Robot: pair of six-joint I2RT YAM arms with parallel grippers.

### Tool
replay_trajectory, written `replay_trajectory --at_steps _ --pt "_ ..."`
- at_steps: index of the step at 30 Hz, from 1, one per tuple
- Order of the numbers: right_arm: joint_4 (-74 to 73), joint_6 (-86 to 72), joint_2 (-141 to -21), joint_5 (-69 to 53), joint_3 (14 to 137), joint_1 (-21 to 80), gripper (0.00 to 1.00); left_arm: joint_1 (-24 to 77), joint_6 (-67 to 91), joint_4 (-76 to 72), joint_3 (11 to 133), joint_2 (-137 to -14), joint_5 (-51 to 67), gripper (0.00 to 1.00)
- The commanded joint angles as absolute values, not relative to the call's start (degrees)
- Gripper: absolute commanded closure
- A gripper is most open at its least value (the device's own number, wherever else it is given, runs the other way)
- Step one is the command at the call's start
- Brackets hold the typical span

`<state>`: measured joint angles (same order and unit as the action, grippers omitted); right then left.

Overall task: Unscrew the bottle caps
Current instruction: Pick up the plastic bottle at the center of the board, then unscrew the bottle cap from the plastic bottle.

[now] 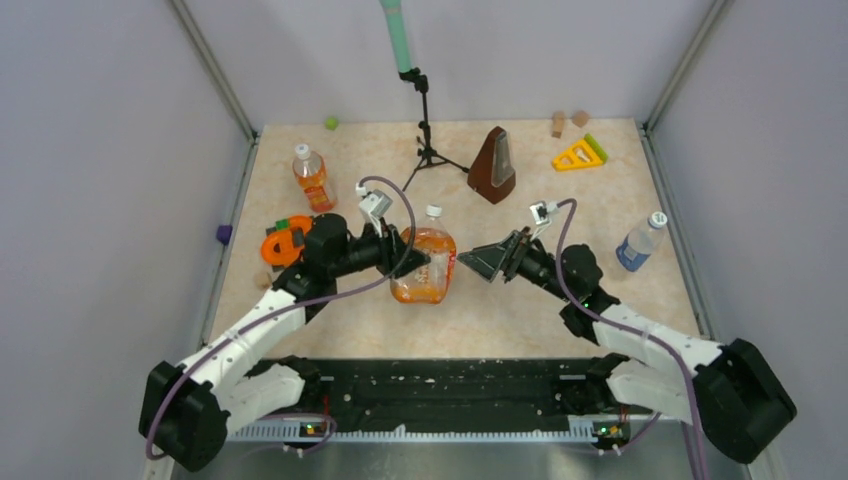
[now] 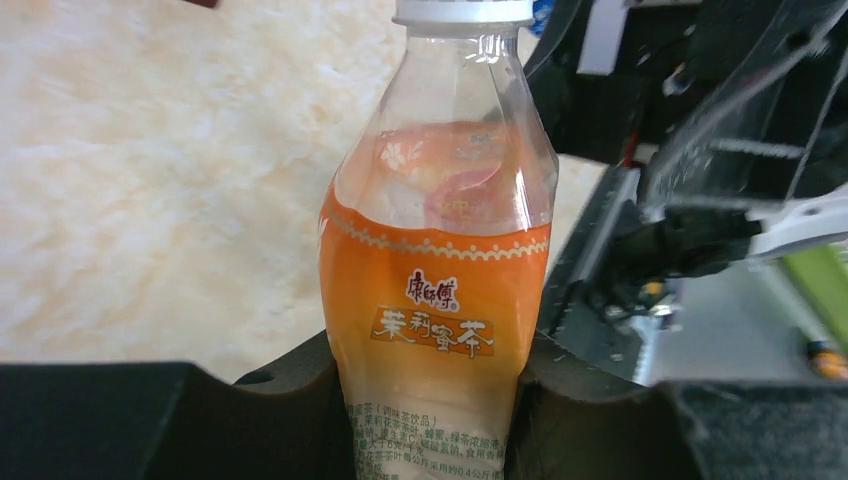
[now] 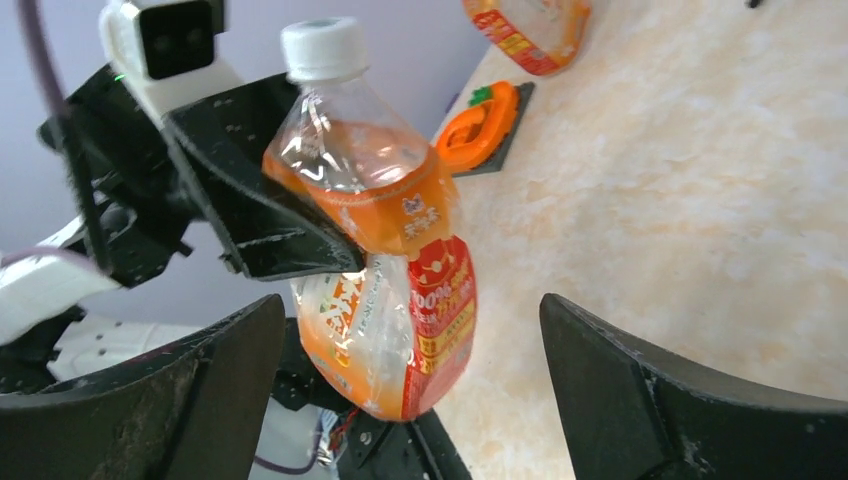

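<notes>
Ahead of me on the marbled table [image 1: 600, 260] stand a brown metronome [image 1: 493, 165] and a black tripod [image 1: 428, 140]. Far right lie a yellow triangle toy [image 1: 578, 155] and two wooden blocks [image 1: 558, 123].

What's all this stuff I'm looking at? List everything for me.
squat orange bottle: one, orange, mid-table, gripped
slim orange bottle: one, orange, far left
clear bottle: one, blue label, right
caps: three, white, one on each bottle
metronome: one, brown, far centre
tripod stand: one, black with green rod on top, far centre
triangle toy: one, yellow and green, far right
wooden blocks: two, tan, far right
ball: one, green, far left
orange toy: one, left
purple piece: one, left rim
table: one, beige marbled
left gripper: black, shut on the squat orange bottle
right gripper: black, open, right of that bottle
</notes>
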<state>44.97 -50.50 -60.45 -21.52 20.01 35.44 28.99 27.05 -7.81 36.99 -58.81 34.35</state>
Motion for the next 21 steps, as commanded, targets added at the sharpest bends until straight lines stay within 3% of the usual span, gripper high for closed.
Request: replay_trajectory --at_steps 1,6,12,17,20,21 --pt "25.6 -46.5 -54.6 -12.8 26.9 34.8 0.02 30.4 10.5 -0.4 38.1 -53.4 26.8 1.0" --pt "12.5 -46.9 -54.4 -12.5 35.1 34.5 0.01 34.2 -1.8 6.3 38.4 -51.1 17.5 1.0" --pt "8.1 -46.2 -58.4 -20.6 41.3 34.4 0.02 40.5 -10.6 13.4 42.5 -54.0 11.1 1.0" --pt "0.9 -42.8 -62.5 -27.5 46.4 34.4 0.22 46.5 -18.8 15.5 43.4 -55.0 4.5 1.0" --pt "2.0 -43.8 -63.7 -32.1 46.1 34.4 0.31 48.0 -22.4 15.7 43.3 -54.9 4.3 1.0" --pt "4.2 -45.3 -63.8 -33.5 45.1 34.4 0.38 48.6 -23.3 15.7 43.2 -54.7 3.0 1.0"
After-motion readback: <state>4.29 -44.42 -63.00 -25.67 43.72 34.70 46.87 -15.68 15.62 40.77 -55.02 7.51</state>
